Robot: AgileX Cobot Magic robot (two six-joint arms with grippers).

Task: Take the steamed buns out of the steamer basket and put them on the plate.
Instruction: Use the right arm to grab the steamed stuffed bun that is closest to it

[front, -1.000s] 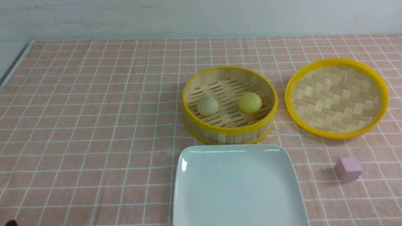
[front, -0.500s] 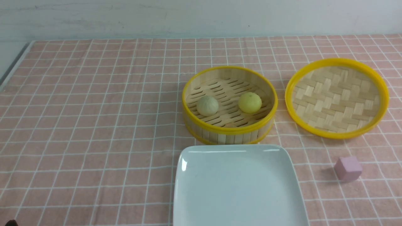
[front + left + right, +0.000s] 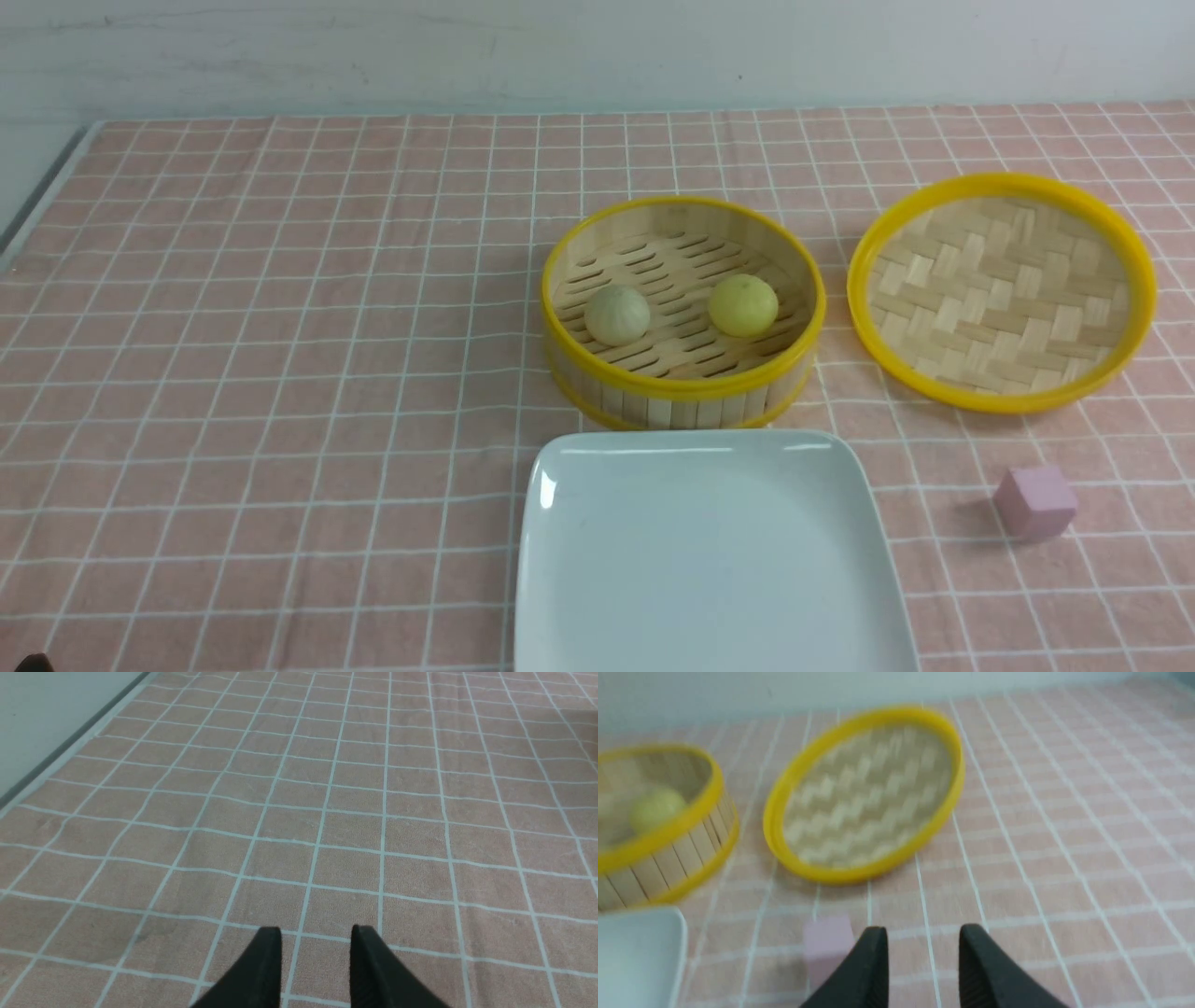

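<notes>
The steamer basket (image 3: 683, 387) stands mid-table with two steamed buns on its slat floor: a pale beige bun (image 3: 617, 314) and a yellow bun (image 3: 743, 304). The white plate (image 3: 597, 597) lies just in front of it, bare. Only a dark tip of my left gripper shows in the front view, at the bottom left corner. My left gripper (image 3: 316, 933) hangs open over bare checked cloth, nothing between its fingers. My right gripper (image 3: 923, 932) is open and empty too, over cloth beside the pink cube (image 3: 826, 938); its view shows the basket (image 3: 686, 849), the yellow bun (image 3: 656, 807) and a plate corner (image 3: 640, 947).
The basket's woven bamboo lid (image 3: 1001, 291), also the lid (image 3: 864, 793), lies upturned right of the basket. A pink cube (image 3: 1034, 502) sits right of the plate. The table's left edge (image 3: 42, 201) runs along a grey strip; a wall stands behind.
</notes>
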